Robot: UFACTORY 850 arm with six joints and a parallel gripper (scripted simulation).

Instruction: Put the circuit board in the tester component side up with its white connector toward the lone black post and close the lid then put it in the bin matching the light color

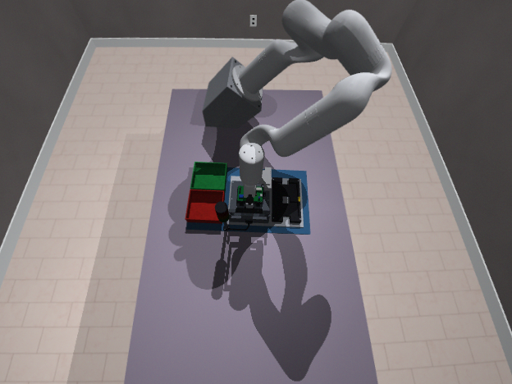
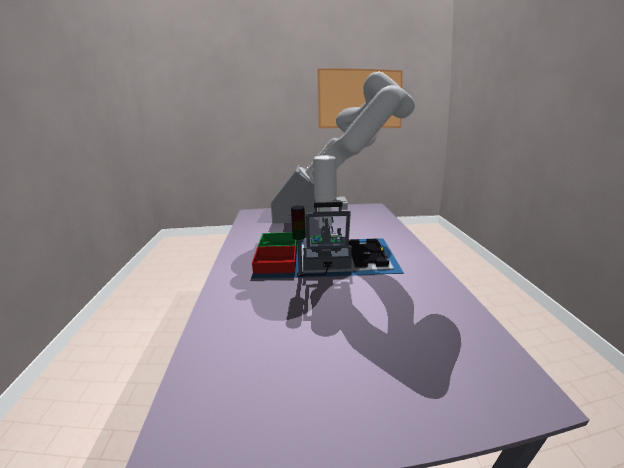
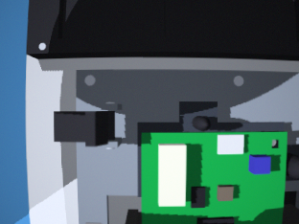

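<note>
The green circuit board (image 1: 241, 188) (image 3: 211, 165) is component side up over the tester (image 2: 315, 264) (image 3: 96, 168). Its white connector (image 3: 172, 174) is on the board's left side in the wrist view. My gripper (image 1: 249, 197) (image 2: 326, 236) points straight down and is shut on the board; its fingertips are outside the wrist view. The board looks low and level, but the pins and any gap beneath it are hidden. A dark round post (image 3: 201, 123) stands by its upper edge, and a black block (image 3: 84, 127) farther left. The lid (image 2: 348, 229) stands open. The signal light (image 1: 221, 209) (image 2: 298, 222) looks unlit.
The black tray (image 1: 294, 194) (image 2: 375, 245) (image 3: 144, 29) lies right of the tester in the top and exterior views. The green bin (image 1: 210, 181) (image 2: 277, 239) and red bin (image 1: 204, 210) (image 2: 274, 266) stand to its left. The upright lid is on the top and exterior views' side of my gripper.
</note>
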